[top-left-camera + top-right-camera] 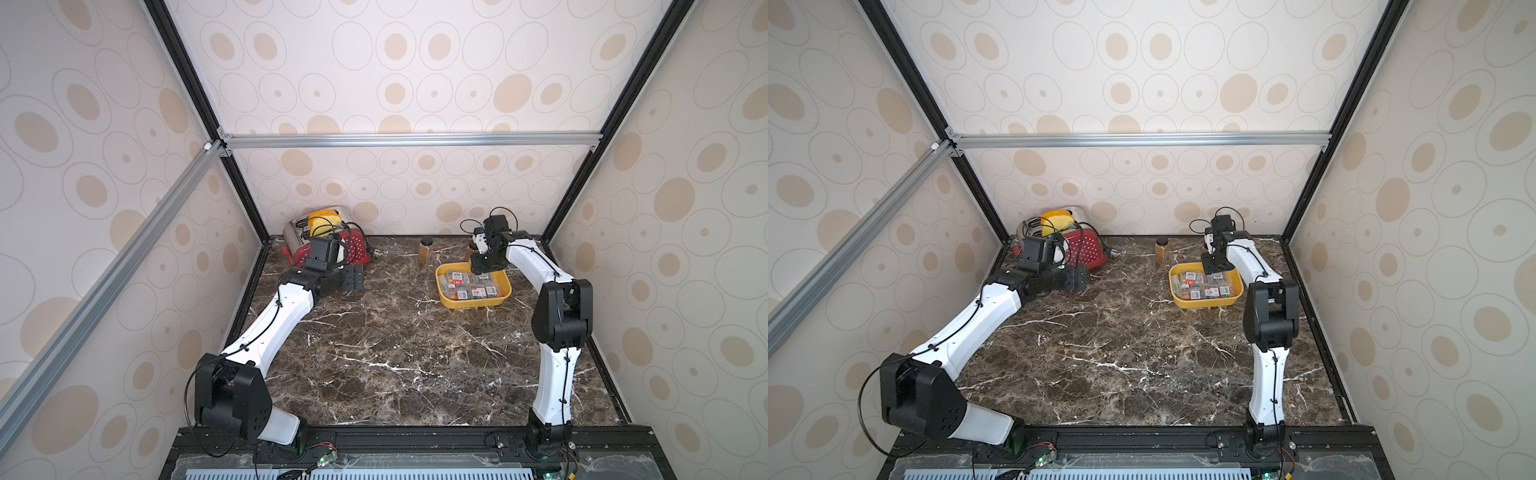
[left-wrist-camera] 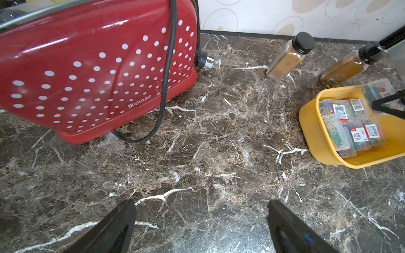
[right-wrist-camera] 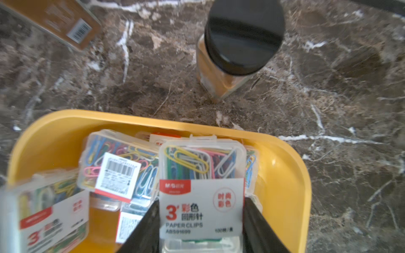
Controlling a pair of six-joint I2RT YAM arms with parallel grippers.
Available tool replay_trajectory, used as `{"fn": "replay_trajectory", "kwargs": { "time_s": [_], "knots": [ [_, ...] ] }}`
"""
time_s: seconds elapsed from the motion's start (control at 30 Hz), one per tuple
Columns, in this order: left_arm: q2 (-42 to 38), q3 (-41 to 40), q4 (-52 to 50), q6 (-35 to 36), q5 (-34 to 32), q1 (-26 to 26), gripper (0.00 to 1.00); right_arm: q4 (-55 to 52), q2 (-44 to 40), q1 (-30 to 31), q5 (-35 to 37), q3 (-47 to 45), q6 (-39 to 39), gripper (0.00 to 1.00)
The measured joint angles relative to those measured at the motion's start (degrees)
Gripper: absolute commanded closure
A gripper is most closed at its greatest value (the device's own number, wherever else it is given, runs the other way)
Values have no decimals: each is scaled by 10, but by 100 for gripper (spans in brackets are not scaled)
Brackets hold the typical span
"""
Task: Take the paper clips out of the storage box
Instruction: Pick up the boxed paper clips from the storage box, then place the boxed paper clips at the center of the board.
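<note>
The yellow storage box (image 1: 473, 305) (image 1: 1204, 304) stands on the marble table at the right rear, holding several clear cases of coloured paper clips (image 1: 469, 286) (image 1: 1202, 286) (image 2: 350, 131). My right gripper (image 3: 201, 202) (image 1: 484, 266) reaches down into the box's far end and is shut on one case (image 3: 201, 166), its white-and-red label between the fingers. That case sits over the other cases inside the yellow rim (image 3: 54, 131). My left gripper (image 2: 201, 203) (image 1: 353, 280) is open and empty, well above the table beside the toaster.
A red dotted toaster (image 1: 328, 245) (image 2: 98, 65) with a black cord stands at the left rear. Two brown black-capped bottles (image 2: 285, 59) (image 2: 346, 68) stand just behind the box; one (image 3: 230, 65) is close to my right gripper. Walls enclose the table.
</note>
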Motion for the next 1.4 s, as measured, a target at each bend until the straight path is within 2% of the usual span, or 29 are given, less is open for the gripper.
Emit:
{"fn": "replay_trajectory", "kwargs": {
  "time_s": [0.13, 0.33, 0.67, 1.03, 1.4],
  "knots": [
    [-11, 0, 0, 0, 1, 0, 3, -17, -43, 15, -2, 1, 11, 100],
    [-39, -11, 0, -1, 2, 0, 4, -34, -116, 68, -6, -28, 28, 100],
    [-72, -56, -5, -8, -2, 0, 4, -71, -185, 197, 4, -94, 79, 100],
    [-124, -99, -28, -24, -4, -2, 4, -63, -171, 271, -16, -156, 181, 100],
    [-155, -118, -44, -40, -3, -3, 4, -24, -59, 323, -93, -162, 254, 100]
  ]
}}
